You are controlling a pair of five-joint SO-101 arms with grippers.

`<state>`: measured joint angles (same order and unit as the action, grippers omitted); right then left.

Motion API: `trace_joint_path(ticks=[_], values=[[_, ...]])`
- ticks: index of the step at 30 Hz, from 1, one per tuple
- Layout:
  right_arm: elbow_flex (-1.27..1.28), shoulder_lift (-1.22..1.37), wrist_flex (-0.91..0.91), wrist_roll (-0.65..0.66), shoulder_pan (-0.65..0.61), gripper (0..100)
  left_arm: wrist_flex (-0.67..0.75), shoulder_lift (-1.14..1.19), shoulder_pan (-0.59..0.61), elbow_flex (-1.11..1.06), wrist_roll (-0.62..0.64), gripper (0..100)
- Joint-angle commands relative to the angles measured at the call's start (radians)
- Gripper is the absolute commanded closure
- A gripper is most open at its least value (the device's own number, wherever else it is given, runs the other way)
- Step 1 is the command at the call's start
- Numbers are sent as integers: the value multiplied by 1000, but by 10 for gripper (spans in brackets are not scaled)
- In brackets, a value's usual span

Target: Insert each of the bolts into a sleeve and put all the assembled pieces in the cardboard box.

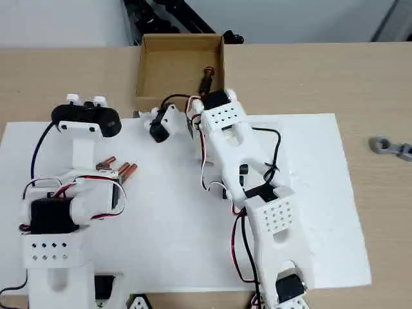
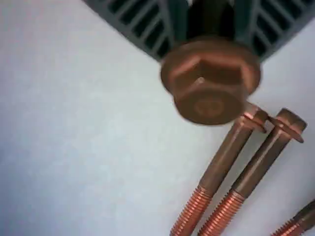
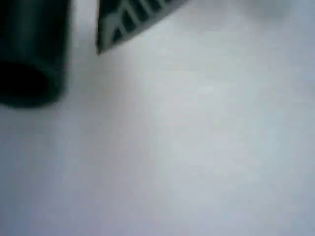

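Observation:
My left gripper [image 2: 209, 19] is shut on a copper bolt [image 2: 210, 81] whose hex head faces the camera, just above the white sheet. Two more bolts [image 2: 243, 169] lie side by side below it, and a third pokes in at the corner [image 2: 299, 222]. From above, the left gripper [image 1: 96, 164] sits by the loose bolts [image 1: 127, 171]. My right gripper [image 1: 164, 123] is near the cardboard box [image 1: 149, 64], shut on a black sleeve [image 3: 29, 59], with one finger [image 3: 133, 19] beside it. An assembled piece [image 1: 207, 78] lies in the box.
The white sheet [image 1: 167, 219] covers most of the wooden table. A small metal part [image 1: 386, 147] lies on the bare wood at the far right. Dark stand legs [image 1: 161, 16] rise behind the box.

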<state>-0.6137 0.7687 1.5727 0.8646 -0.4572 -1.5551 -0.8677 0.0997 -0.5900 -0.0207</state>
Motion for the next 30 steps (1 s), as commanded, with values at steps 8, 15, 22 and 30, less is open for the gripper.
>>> trace_joint_path(ticks=[8, 15, 22, 30], values=[[14, 5, 30, -5, 8, 995, -41, -21, 5, 50, -2, 995], [-21, -25, 90, -6, 21, 994, -38, -21, 5, 51, -2, 995], [-23, -228, 96, -48, 51, 995, -34, -21, 5, 54, -3, 995], [-23, -516, 96, -242, 61, 996, -32, -21, 5, 54, -3, 995]])
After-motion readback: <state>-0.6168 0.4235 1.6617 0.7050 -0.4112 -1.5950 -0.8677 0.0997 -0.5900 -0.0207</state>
